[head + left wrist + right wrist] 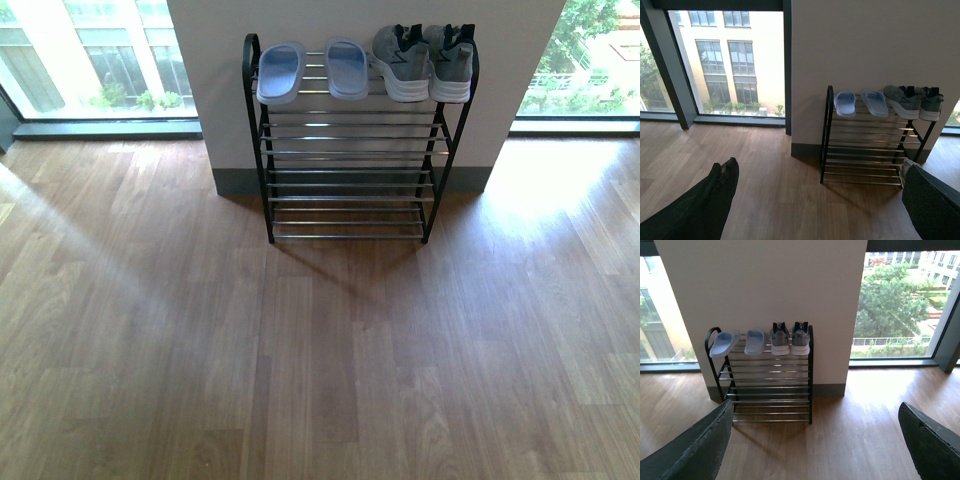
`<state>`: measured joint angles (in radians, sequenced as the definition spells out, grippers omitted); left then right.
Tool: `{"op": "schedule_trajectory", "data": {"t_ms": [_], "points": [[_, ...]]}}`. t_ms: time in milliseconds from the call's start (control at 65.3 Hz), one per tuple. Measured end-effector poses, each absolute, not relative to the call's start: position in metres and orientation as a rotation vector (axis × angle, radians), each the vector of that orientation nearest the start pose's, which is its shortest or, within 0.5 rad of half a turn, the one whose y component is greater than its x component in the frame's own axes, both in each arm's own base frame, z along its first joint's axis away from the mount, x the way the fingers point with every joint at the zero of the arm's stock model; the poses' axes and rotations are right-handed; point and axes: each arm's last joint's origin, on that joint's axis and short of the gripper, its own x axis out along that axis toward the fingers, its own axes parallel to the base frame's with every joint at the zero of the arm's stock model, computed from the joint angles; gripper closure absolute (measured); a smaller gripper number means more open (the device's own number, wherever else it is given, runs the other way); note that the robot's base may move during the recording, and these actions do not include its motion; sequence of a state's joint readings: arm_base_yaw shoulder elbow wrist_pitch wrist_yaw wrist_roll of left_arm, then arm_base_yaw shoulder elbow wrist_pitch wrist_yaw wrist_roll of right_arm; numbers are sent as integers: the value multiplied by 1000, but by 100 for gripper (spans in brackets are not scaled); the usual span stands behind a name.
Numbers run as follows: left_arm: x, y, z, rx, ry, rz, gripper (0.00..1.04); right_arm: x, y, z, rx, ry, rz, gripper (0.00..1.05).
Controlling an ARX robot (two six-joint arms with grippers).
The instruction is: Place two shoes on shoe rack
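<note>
Both grey sneakers point(402, 60) point(452, 62) stand side by side on the right end of the top tier of the shoe rack point(350, 190), against the white wall. They also show in the left wrist view as sneakers point(902, 101) point(931, 103) and in the right wrist view as sneakers point(780, 338) point(800, 338). My left gripper point(820, 200) is open and holds nothing, back from the rack point(867, 150) over the floor. My right gripper point(815, 440) is open and holds nothing too, facing the rack point(770, 385) from a distance. Neither arm appears in the front view.
Two pale blue slippers point(279, 71) point(346, 67) lie on the left part of the top tier. The lower tiers carry nothing. Wood floor point(320, 350) spreads in front of the rack. Floor-to-ceiling windows point(90, 60) flank the white wall section behind it.
</note>
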<state>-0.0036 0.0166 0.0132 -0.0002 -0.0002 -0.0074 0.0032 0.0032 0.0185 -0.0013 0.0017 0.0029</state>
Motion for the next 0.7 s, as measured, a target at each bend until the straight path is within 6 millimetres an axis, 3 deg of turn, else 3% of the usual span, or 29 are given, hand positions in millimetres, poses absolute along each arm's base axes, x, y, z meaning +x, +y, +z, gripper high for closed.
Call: {"op": "schedule_trajectory", "data": {"t_ms": [705], "points": [[98, 0, 167, -7, 4, -4, 9, 97, 0, 169, 3, -14, 3, 9]]}}
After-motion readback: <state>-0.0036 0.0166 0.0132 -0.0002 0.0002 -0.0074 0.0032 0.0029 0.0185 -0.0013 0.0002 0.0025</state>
